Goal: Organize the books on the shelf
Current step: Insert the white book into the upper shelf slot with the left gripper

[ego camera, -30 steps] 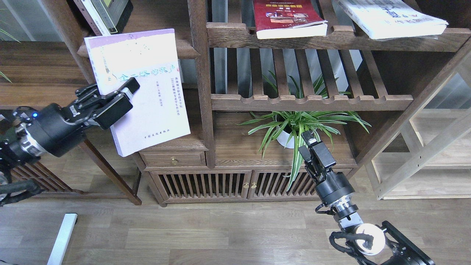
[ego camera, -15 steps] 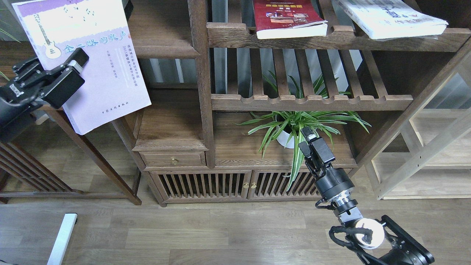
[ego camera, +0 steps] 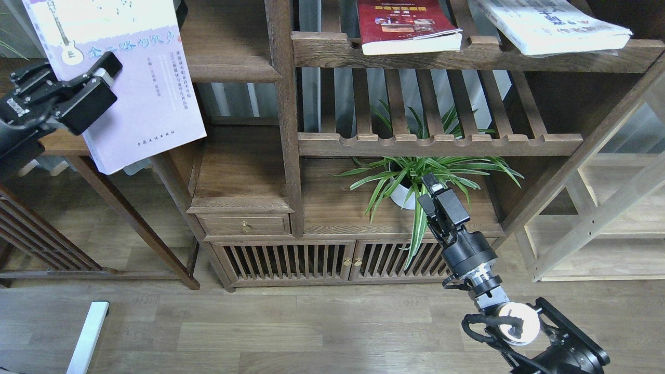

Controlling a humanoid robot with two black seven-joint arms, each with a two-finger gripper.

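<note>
Since a second ago the left hand [ego camera: 78, 85] has carried the pale lavender-white paperback [ego camera: 130, 88] up and leftward, clear of the drawer unit it then overlapped, and over the last half second only a little higher. Its fingers are clamped on the book's left edge, one finger across the cover, with the book tilted and its top cut off by the frame.

Just right of the book lies the solid dark-brown shelf [ego camera: 228, 67] with the thick moulded edge, bare where visible. To do this step well, I judge the book should be swung right, its lower edge cleared over that moulding, then set down before releasing.

Further right, the dark red book [ego camera: 410, 26] and the large white book [ego camera: 556, 26] lie flat on the slatted shelf [ego camera: 467, 54].

Low right, the right hand [ego camera: 434, 195] hangs before the spider plant [ego camera: 426, 174], holding nothing; whether its fingers are parted I cannot tell.
</note>
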